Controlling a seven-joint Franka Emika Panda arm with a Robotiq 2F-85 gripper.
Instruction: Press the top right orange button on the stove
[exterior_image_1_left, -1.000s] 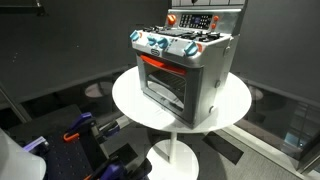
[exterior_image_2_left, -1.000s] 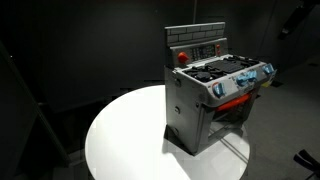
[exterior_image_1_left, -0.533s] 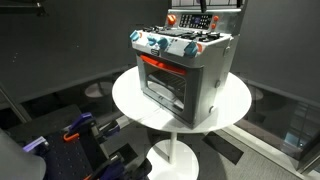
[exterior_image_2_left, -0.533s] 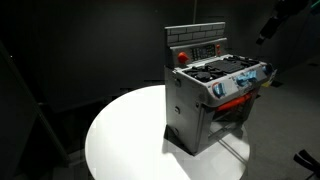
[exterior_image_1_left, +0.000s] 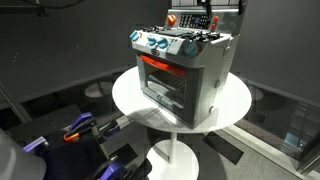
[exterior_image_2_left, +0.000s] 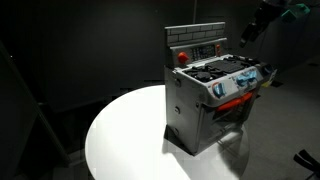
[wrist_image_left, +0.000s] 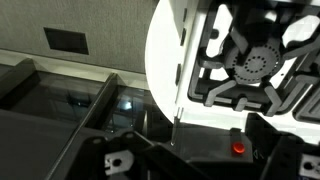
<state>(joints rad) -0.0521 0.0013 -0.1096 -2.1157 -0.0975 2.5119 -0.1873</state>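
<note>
One gripper (exterior_image_2_left: 248, 32) hangs in the air above the toy stove (exterior_image_2_left: 200, 105), higher than its back panel (exterior_image_2_left: 203, 47) and off toward the panel's far end, touching nothing. Whether its jaws are spread or pressed together cannot be told: in an exterior view it is only a small dark shape, and in the wrist view just dark finger parts (wrist_image_left: 120, 160) show along the bottom edge, blending into the dark panel below them. Nothing can be seen held in it. The orange button (exterior_image_2_left: 181, 57) sits on the face of the back panel at the same end as the gripper, below it. From the wrist camera the button (wrist_image_left: 238, 149) appears as a small red-orange dot near the bottom of the picture, with the black burner grates (wrist_image_left: 250, 62) above it. In an exterior view the same button (exterior_image_1_left: 171, 18) lies at the upper corner of the panel, behind the row of blue knobs (exterior_image_1_left: 160, 44). The stove (exterior_image_1_left: 185, 75) stands upright on a round white table (exterior_image_1_left: 130, 100), its red-trimmed oven door (exterior_image_1_left: 165, 85) closed, in a dark-walled room.
</note>
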